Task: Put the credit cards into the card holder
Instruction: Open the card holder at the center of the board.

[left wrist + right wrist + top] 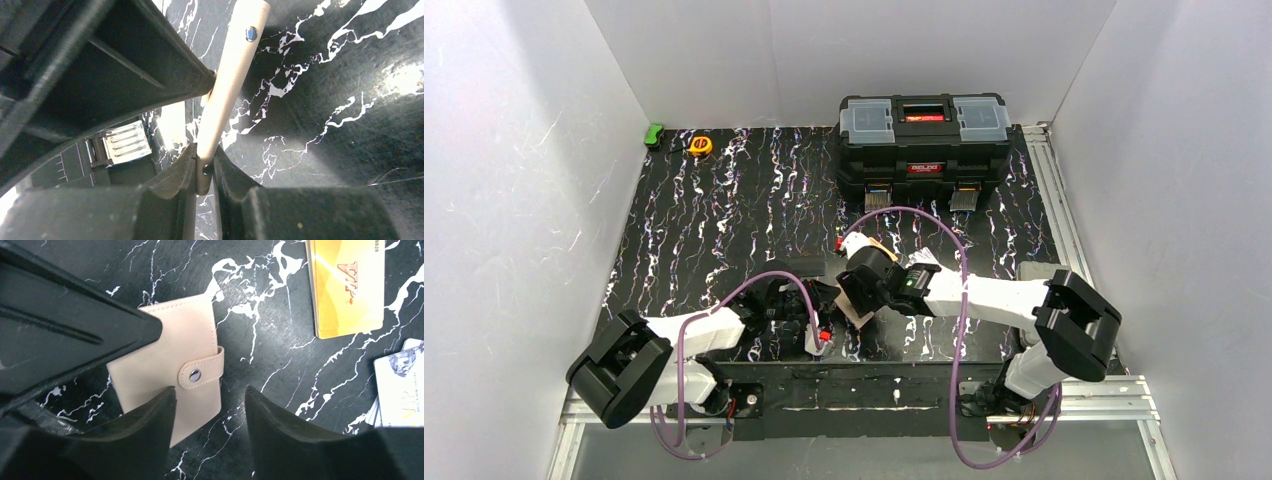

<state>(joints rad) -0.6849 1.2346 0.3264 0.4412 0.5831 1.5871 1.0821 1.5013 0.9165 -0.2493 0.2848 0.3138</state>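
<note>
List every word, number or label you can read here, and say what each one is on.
"VIP": on the orange card, printed sideways in the right wrist view.
A few digits at that card's corner: cut off by the picture edge, not surely readable.
"VIP": on the white card, small.
Red label on the toolbox: too small to read.

Top view looks down from six o'clock; both wrist views, close above the counter [724, 200], share the card holder [165, 365].
</note>
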